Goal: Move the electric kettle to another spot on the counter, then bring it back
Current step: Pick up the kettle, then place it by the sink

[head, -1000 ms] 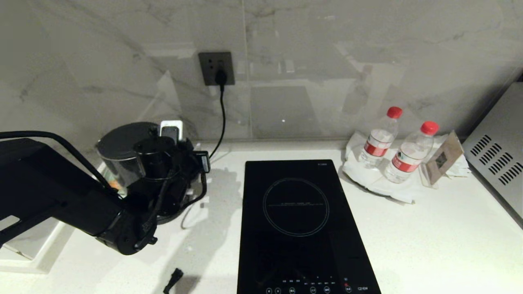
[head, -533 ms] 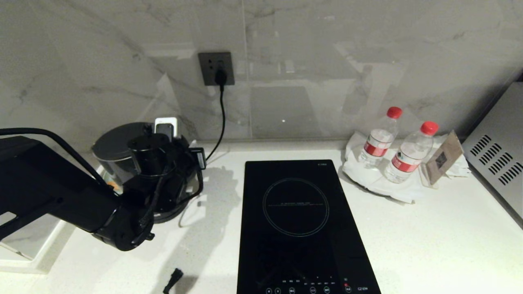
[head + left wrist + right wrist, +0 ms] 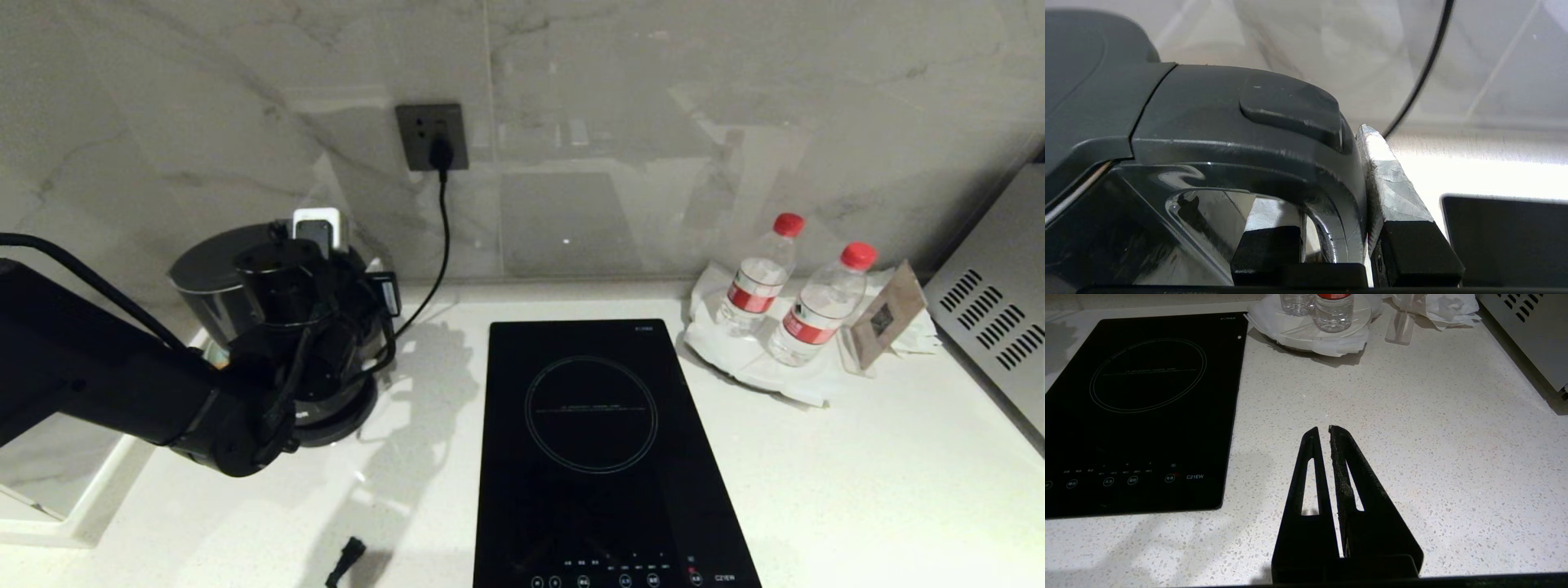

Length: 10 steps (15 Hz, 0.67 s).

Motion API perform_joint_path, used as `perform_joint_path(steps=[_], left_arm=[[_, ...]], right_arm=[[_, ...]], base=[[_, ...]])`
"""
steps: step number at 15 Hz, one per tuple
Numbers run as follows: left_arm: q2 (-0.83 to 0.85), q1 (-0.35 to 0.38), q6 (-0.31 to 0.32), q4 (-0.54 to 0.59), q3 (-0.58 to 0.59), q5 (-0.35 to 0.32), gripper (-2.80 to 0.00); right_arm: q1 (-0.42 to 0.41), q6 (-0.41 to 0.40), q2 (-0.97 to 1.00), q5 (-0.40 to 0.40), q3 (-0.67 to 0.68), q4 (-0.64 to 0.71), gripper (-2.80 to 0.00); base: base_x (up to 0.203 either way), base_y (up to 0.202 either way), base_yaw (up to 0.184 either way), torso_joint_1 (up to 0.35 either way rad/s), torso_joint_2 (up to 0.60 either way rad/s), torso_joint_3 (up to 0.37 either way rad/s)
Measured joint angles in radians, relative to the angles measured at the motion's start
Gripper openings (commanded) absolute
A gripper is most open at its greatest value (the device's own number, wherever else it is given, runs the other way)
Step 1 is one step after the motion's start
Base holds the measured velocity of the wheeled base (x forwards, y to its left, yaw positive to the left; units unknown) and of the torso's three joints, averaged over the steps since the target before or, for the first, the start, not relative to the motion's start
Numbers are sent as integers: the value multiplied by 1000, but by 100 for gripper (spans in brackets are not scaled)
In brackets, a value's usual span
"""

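Observation:
The electric kettle (image 3: 204, 282), glossy black with a flat grey lid, is at the far left of the white speckled counter (image 3: 857, 457), over a round black base disc (image 3: 339, 418). My left gripper (image 3: 343, 282) is shut on its loop handle. In the left wrist view the handle (image 3: 1327, 196) is clamped in the left gripper (image 3: 1339, 228), one finger (image 3: 1396, 192) pressed on its outside. Contact between kettle and disc is hidden by my arm. My right gripper (image 3: 1321, 430) hangs shut and empty over bare counter (image 3: 1412, 416), outside the head view.
A black induction hob (image 3: 596, 449) lies mid-counter. Two water bottles (image 3: 759, 282) and a card stand (image 3: 886, 314) sit on white paper at back right, beside a silver appliance (image 3: 996, 327). A plugged wall socket (image 3: 433, 135), a white tray (image 3: 73, 506) and a small black part (image 3: 347, 559) are also there.
My left arm has carried the kettle left and upward in the head view, uncovering more of the base disc. The grip on the handle is unchanged.

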Motion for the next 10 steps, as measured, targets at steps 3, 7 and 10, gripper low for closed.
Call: perform_joint_path(steps=[3,7,10], left_arm=[[-28,-1,3,12,-4,-2,-280],[-72,-1,3,50,-9,-11,-280],[-125,-1,3,122,6,-15,-280]], right_arm=[[0,0,0,0,0,0,-280],[0,0,0,0,0,0,-280],[0,0,0,0,0,0,-280]], base=[[0,0,0,0,0,0],[0,0,0,0,0,0],[0,0,0,0,0,0]])
